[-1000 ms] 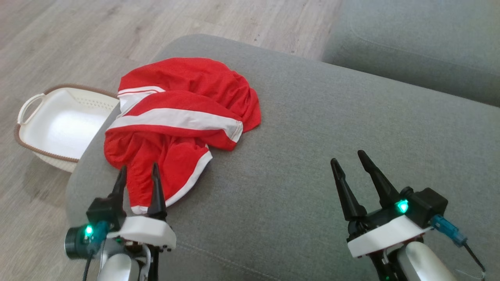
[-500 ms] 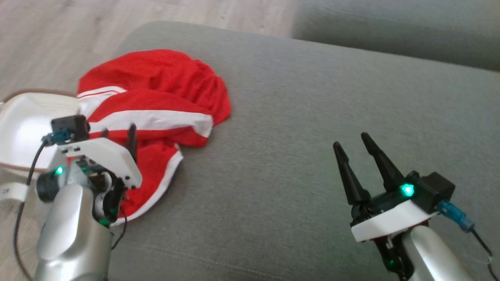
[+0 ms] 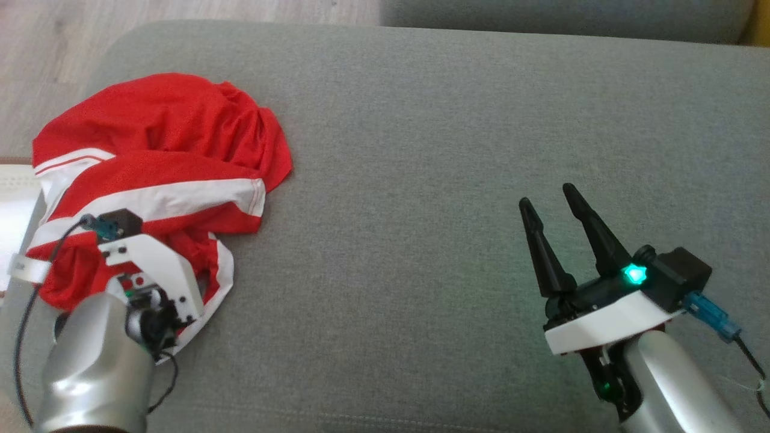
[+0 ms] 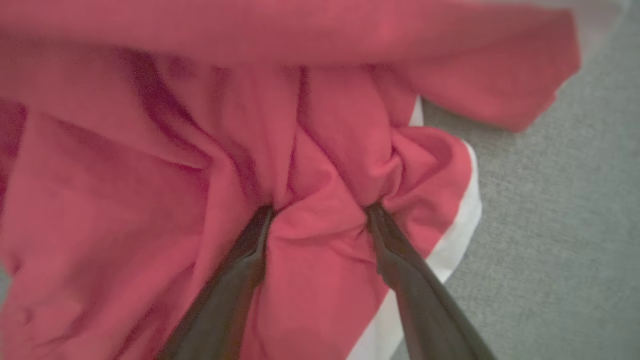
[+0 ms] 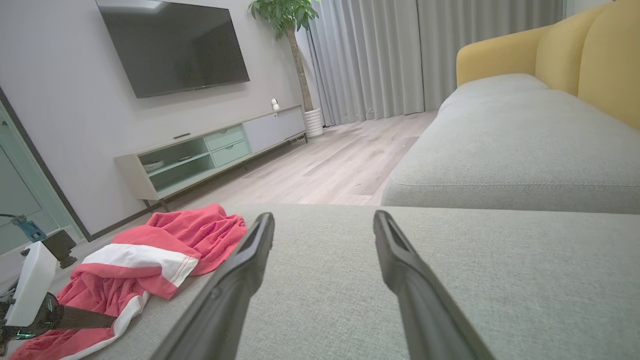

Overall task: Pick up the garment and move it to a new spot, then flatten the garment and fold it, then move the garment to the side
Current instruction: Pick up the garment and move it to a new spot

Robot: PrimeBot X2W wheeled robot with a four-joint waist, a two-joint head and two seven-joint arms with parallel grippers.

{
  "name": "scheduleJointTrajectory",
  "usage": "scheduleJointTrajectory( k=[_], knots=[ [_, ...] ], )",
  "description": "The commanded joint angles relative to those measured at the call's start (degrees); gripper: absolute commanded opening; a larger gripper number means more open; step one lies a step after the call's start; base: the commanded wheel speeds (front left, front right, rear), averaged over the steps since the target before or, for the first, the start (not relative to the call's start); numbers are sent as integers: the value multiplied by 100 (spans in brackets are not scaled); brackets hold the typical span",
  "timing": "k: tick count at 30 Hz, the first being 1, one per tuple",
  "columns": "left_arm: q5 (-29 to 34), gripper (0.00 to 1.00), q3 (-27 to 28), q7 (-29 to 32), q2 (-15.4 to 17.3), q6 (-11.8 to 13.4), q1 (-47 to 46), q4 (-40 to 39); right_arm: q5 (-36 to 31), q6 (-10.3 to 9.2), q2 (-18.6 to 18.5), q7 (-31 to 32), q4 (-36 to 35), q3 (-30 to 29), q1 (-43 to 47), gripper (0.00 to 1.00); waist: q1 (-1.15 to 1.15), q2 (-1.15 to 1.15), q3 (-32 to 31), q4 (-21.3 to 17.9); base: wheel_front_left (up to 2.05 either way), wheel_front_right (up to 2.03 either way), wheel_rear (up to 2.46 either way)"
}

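Across most of the head view lies a big grey sofa (image 3: pixel 433 138), soft and flat on top. In the upper left corner of that view is a pale wooden floor (image 3: pixel 42 36). In the right wrist view a dark TV (image 5: pixel 172 45) hangs on the wall at the upper left, and a yellow backrest (image 5: pixel 590 55) shows at the upper right. The garment (image 3: pixel 156 126) is red with white stripes. It lies in a crumpled heap on the sofa, in the left half of the head view, close to the sofa's left edge. The left gripper (image 4: pixel 320 209) is down on the part of the garment nearest the bottom of the head view. In the left wrist view its two dark fingers (image 4: pixel 235 280) stand apart. Their tips are pushed into the red cloth, with a bump of cloth between them. They are not squeezed on it. The right gripper (image 3: pixel 546 195) is at the lower right of the head view, over bare sofa and well apart from the garment. Its fingers stand apart too and hold nothing.
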Motion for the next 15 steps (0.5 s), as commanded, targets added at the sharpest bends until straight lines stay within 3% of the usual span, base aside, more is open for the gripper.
scheduleJointTrajectory(
  k=[1,2,3,4,15],
  knots=[
    [-79,100,149,116,137,-121,-85,200,57,44,-72,-62,-161,48,-166,100,0,0,17,-52,0,0,0],
    [-100,96,148,102,141,-153,-105,261,62,44,-65,-62,-152,38,-166,100,0,0,3,-58,0,0,0],
    [-109,44,141,47,148,-189,-130,288,64,44,-55,-62,-142,26,-161,100,0,0,-20,-56,0,0,0],
    [-119,0,143,-36,159,-213,-159,295,64,44,-42,-62,-133,10,-151,100,0,0,-50,-46,0,0,0],
    [81,0,-71,-613,444,-354,-561,-102,23,44,137,-62,-53,-61,24,100,0,0,-571,150,0,0,0]
  ],
)
